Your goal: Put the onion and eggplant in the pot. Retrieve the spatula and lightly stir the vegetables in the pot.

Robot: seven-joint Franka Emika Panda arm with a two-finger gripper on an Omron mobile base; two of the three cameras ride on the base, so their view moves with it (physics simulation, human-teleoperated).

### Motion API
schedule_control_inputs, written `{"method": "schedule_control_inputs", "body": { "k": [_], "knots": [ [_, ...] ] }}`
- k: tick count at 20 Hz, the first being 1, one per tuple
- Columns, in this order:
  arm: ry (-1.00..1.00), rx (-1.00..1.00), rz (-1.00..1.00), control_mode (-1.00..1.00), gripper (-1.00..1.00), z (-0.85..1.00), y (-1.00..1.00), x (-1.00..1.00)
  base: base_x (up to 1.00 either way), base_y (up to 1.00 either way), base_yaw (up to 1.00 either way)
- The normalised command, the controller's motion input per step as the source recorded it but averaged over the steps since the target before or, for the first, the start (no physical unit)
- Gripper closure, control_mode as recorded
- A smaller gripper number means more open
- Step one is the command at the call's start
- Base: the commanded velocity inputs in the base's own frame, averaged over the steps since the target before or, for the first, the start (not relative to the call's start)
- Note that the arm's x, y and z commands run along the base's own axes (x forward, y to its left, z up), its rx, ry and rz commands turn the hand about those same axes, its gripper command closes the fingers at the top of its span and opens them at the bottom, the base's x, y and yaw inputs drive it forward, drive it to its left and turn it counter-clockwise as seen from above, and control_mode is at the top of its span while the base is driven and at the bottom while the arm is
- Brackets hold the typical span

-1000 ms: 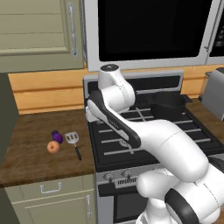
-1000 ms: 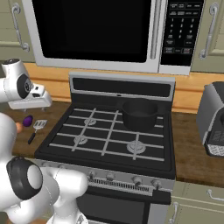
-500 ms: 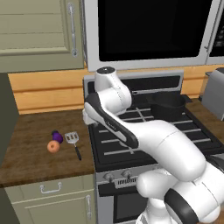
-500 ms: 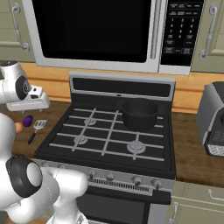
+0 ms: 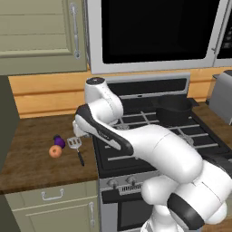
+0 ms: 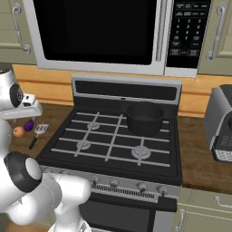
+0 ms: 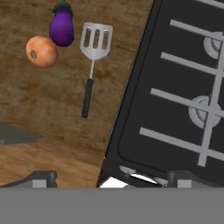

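The orange-tan onion [image 7: 42, 51] lies on the wooden counter [image 7: 39, 109] beside the purple eggplant [image 7: 61, 28]. Just right of them rests the spatula [image 7: 92, 61], silver slotted head up, black handle pointing toward me. My gripper [image 7: 114, 178] hangs open above the counter's edge by the stove, its fingertips [image 7: 41, 178] wide apart with nothing between them. The left base view shows the onion [image 5: 55, 152], eggplant [image 5: 59, 141] and spatula [image 5: 75, 145] left of the arm. The black pot [image 6: 145, 118] sits on the stove's back right burner, also seen as pot [image 5: 174, 111].
The black stove [image 6: 113, 140] with grey grates fills the middle. A microwave [image 6: 99, 31] hangs over it. A silver coffee machine stands on the right counter. Cabinets [image 5: 41, 36] hang upper left above the wooden counter.
The arm has swung a little to the left and the hand has come lower over the counter's right end. The jaws stay open. Onion, eggplant and spatula have not moved.
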Motion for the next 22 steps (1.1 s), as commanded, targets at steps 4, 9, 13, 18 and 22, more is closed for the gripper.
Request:
{"method": "schedule_control_inputs", "body": {
  "k": [4, 9, 13, 18, 22],
  "knots": [
    [0.0, 0.01, 0.05, -1.0, -1.0, -0.46, 0.8, 0.04, 0.0, 0.0, 0.0],
    [0.0, 0.03, 0.01, -1.0, -1.0, -0.45, 0.63, 0.24, 0.0, 0.0, 0.0],
    [0.0, 0.01, 0.04, -1.0, -1.0, -0.33, 0.49, 0.4, 0.0, 0.0, 0.0],
    [0.0, 0.0, 0.02, -1.0, -1.0, -0.28, 0.43, 0.32, 0.0, 0.0, 0.0],
    [0.03, 0.0, 0.0, -1.0, -1.0, -0.21, 0.34, 0.23, 0.0, 0.0, 0.0]
  ]
}}
